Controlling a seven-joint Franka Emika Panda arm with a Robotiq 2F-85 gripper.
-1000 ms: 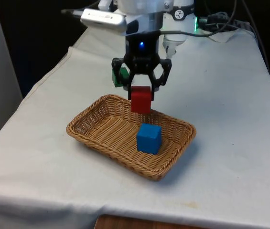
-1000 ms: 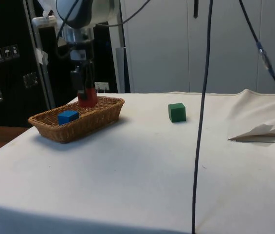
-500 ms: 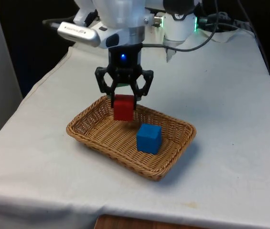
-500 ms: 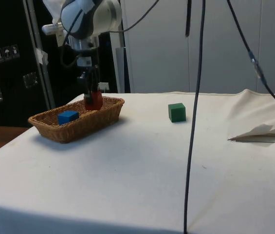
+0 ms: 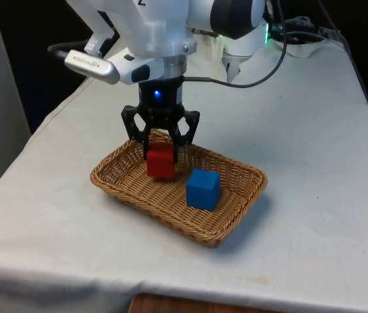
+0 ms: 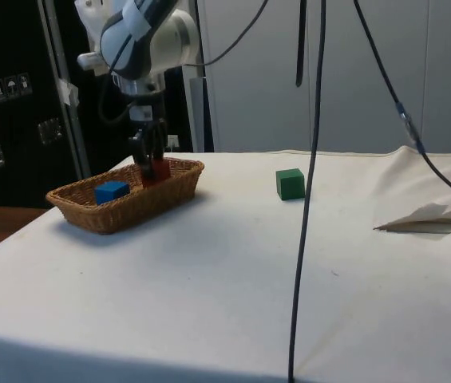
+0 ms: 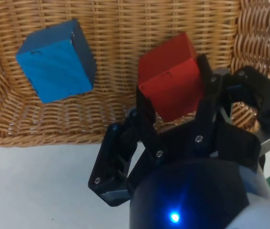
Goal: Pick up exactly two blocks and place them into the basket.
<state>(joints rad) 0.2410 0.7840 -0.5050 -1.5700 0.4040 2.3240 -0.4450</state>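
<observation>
The red block [image 5: 160, 160] is held low inside the wicker basket [image 5: 238, 229], near its far wall, with my gripper [image 5: 161, 150] shut on it. In the side view the red block [image 6: 160, 171] sits just below the basket's [image 6: 133, 212] rim under the gripper [image 6: 152, 162]. In the wrist view the fingers [image 7: 145, 110] press both sides of the red block [image 7: 170, 78]. A blue block [image 5: 203, 189] lies on the basket floor beside it, towards the front view's right. A green block [image 6: 290, 183] stands on the cloth outside the basket.
A rumpled fold of the white cloth [image 6: 429, 211] rises at the side view's right. Cables [image 6: 305, 144] hang down in front of the side camera. The table's near edge [image 5: 170, 297] runs close below the basket in the front view.
The gripper has carried the red block towards the front view's left and down, from above the basket's far rim to low inside the basket. The blue and green blocks stayed put.
</observation>
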